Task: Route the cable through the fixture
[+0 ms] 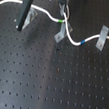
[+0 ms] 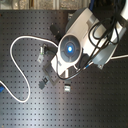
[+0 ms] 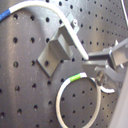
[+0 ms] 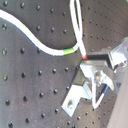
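Observation:
The white cable (image 1: 45,11) runs along the far side of the black hole-board. Its green band (image 1: 61,21) lies just above the middle fixture (image 1: 59,35) and its blue band (image 1: 80,42) lies farther toward the first exterior view's right. My gripper (image 1: 61,5) hangs over the green band and looks shut on the cable beside it. In the first wrist view the green band (image 3: 76,77) sits on a loop under the metal fixture (image 3: 56,51), close to my gripper (image 3: 98,67). In the second wrist view the cable bends at the green band (image 4: 69,50) by my gripper (image 4: 91,60).
Two more metal fixtures (image 1: 30,17) (image 1: 102,37) stand on either side of the middle one. A black post (image 1: 26,7) leans at the first exterior view's left. In the second exterior view the arm (image 2: 75,47) covers the middle, and a wide cable loop (image 2: 15,50) lies to its left.

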Tool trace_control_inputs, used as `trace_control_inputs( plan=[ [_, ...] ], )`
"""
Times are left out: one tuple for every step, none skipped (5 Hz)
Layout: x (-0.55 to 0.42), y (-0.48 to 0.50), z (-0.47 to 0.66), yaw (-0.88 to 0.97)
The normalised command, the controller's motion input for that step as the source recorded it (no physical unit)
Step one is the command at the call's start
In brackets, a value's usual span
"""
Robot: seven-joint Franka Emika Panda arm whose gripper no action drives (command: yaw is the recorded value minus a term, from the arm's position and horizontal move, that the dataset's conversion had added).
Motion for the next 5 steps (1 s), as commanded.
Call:
trace_control_inputs(
  plan=[
    [-0.032, -0.032, 0.23, -0.05],
    [-0.182, 0.154, 0.32, -0.05],
    [-0.365, 0.154, 0.17, -0.31],
    [-0.01, 0.078, -0.03, -0.53],
    [0.219, -0.007, -0.01, -0.3]
  ],
)
